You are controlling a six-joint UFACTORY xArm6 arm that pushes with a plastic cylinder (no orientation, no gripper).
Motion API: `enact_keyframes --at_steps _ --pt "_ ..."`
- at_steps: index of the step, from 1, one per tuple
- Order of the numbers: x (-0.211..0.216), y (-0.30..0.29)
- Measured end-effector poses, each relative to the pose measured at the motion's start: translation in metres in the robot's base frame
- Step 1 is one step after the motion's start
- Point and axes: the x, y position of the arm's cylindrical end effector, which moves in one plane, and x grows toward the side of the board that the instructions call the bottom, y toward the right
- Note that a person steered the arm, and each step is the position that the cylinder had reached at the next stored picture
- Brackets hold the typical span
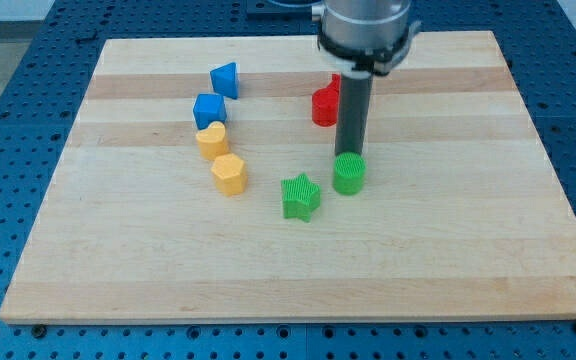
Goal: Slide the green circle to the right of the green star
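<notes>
The board (298,290) carries eight blocks, and the task concerns two of them near its centre. The green star (301,196) lies just below centre; the green circle (349,173) sits just beside it on the view's right and slightly nearer the view's top, with a narrow strip of bare wood between the two. My tip (349,154) stands at the circle's far edge, on the side toward the view's top; the rod's end meets the top rim of the circle, so contact appears likely, though the exact touch point is hidden behind the block. The arm ends in a plain rod, so there are no fingers to be spread, pressed together or pinching; nothing is gripped. Judged against the task sentence, the required relation is essentially met: the circle is on the star's right, near it and not touching. What remains, at most, is a small nudge toward the view's bottom to bring the circle level with the star. The two red blocks (325,105), partly hidden behind the rod, the two blue blocks (225,78) (209,109) and the two yellow blocks (211,140) (229,173) stand well apart from this pair and do not obstruct it.
</notes>
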Motion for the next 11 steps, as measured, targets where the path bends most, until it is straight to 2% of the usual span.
enact_keyframes --at_steps 1,3,4,5,6,9,10,11 --pt "0.019 -0.001" --pt "0.019 0.0" --pt "0.019 0.04" --pt "0.041 0.06" --pt "0.058 0.04" --pt "0.04 0.004" --pt "0.039 0.007" --pt "0.015 0.027"
